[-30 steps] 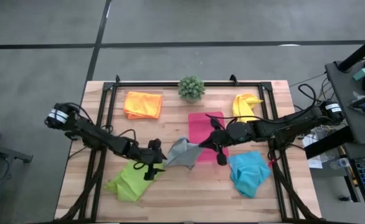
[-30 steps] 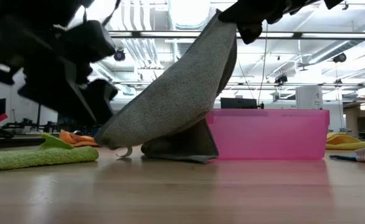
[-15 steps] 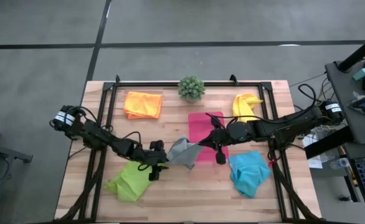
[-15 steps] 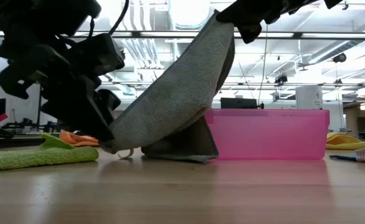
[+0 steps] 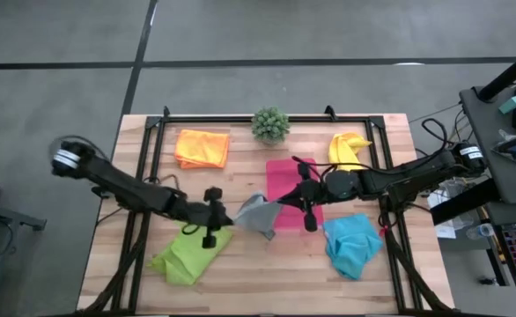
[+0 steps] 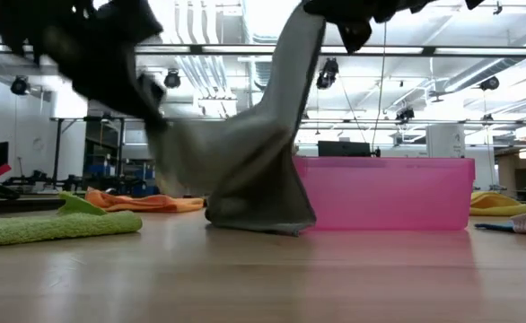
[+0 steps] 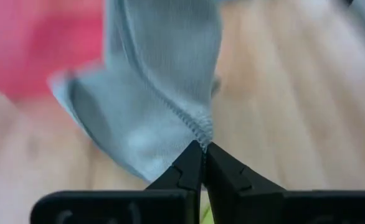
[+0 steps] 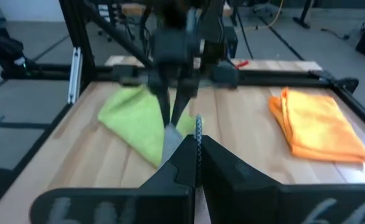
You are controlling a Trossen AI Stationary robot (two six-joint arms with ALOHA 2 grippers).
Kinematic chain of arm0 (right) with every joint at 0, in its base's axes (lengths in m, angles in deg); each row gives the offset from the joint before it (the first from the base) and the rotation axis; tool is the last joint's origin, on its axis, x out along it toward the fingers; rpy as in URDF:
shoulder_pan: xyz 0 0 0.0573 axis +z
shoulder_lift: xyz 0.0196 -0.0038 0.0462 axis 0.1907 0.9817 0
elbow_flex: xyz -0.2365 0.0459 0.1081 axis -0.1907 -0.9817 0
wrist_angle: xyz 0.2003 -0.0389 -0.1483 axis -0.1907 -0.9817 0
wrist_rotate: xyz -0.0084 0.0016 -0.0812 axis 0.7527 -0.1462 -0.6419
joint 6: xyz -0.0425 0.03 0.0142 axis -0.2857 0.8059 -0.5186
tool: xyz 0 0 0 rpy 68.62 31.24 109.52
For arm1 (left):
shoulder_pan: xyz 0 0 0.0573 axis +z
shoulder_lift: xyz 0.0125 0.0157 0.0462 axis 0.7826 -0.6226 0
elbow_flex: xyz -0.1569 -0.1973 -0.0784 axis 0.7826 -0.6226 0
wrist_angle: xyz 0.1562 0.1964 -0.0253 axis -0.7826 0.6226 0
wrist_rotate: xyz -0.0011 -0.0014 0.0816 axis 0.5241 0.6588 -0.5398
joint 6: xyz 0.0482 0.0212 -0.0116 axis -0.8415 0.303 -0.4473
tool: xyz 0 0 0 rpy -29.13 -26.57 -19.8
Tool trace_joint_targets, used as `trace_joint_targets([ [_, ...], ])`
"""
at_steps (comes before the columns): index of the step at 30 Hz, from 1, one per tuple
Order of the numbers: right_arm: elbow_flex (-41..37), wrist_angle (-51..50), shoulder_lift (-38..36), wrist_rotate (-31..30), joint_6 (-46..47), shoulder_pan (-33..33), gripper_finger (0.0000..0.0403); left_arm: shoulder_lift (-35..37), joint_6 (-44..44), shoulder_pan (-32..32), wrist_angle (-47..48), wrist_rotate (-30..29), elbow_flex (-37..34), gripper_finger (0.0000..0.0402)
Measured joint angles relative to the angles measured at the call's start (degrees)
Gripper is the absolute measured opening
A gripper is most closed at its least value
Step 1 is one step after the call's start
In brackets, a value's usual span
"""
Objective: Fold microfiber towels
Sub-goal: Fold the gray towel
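Note:
A grey microfiber towel (image 5: 256, 217) hangs between my two grippers near the table's middle. My left gripper (image 7: 203, 152) is shut on its left corner, and my right gripper (image 8: 197, 146) is shut on its upper right corner, higher up beside the pink tray (image 5: 291, 179). In the low view the grey towel (image 6: 245, 152) sags between them. The lime green towel (image 5: 187, 255), orange towel (image 5: 202, 148), yellow towel (image 5: 348, 150) and turquoise towel (image 5: 352, 244) lie flat or bunched on the wood. My left gripper pinches the grey towel's hemmed corner (image 7: 202, 132) between its two fingertips, coming slanting down from the table's left. That corner is lifted clear of the table. The cloth sags away toward the other gripper. My right gripper pinches a thin edge of the grey towel (image 8: 198, 127) at its top right corner, reaching about level from the table's right. The towel hangs below the fingers. Its lower fold (image 6: 258, 220) rests on the table in front of the tray.
A small potted plant (image 5: 270, 124) stands at the far edge behind the tray. A black frame (image 5: 152, 167) runs along the table's sides and back. Bare wood lies along the near edge between the lime green and turquoise towels.
My left gripper has shut on the grey towel's left corner and risen, lifting that corner off the table. The towel's lower fold has stayed on the wood and the top right corner has stayed in my right gripper.

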Motion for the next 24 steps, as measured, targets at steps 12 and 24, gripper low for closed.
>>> trace_joint_targets([
  [12,9.24,-0.87,0.0,-0.02,-8.98,-0.29,0.0009,26.05,-13.23,-0.03,5.55,-1.05,4.82,0.0],
  [24,20.6,-9.12,5.4,-0.13,-16.01,-9.62,0.0009,34.09,-7.25,0.27,46.37,-23.54,17.08,0.0],
])
